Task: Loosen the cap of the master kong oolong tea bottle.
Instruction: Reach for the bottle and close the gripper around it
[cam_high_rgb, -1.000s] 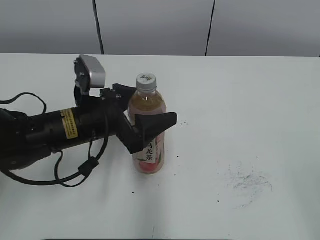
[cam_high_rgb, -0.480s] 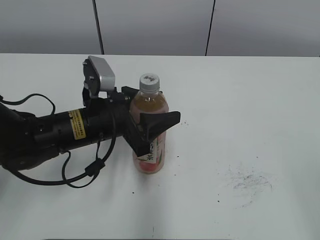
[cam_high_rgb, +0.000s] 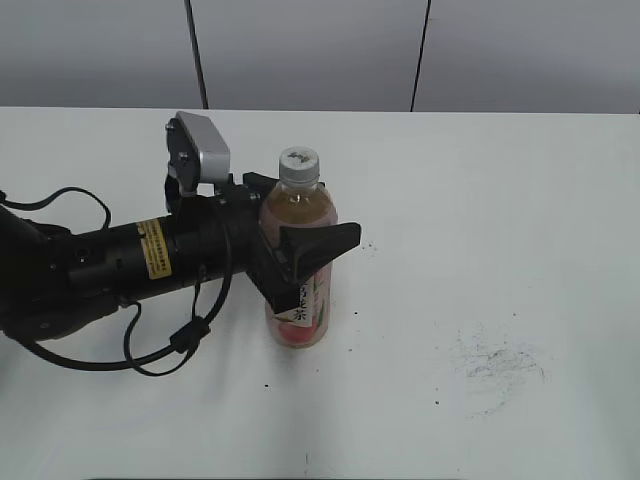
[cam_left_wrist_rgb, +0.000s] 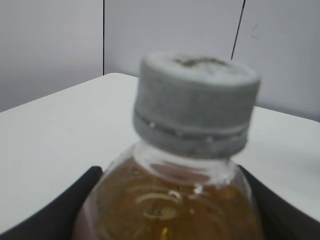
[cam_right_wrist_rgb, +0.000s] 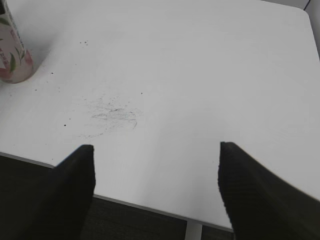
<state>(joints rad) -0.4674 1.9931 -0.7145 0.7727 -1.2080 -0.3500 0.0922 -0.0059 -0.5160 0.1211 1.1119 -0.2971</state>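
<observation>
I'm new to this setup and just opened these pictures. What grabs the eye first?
The slim clear bottle of amber tea stands upright left of the table's middle, its grey-white ribbed cap still on. The left hand reaches in from the left, its black fingers flanking the bottle's body. The right hand hangs open over bare table.

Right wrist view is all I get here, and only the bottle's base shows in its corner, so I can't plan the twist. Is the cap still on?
Observer: Yes. The cap sits on the neck of the bottle; its ring looks seated in the left wrist view.
Operator: Is anything steadying the bottle?
Observer: The left claw brackets its upper body below the cap, one finger in front, the other behind. Whether they press the bottle, I can't tell.
Operator: Is the bottle upright?
Observer: It stands upright on the table in the exterior view.
Operator: Is my claw near the cap?
Observer: No. The right claw doesn't appear in the exterior view at all.
</observation>
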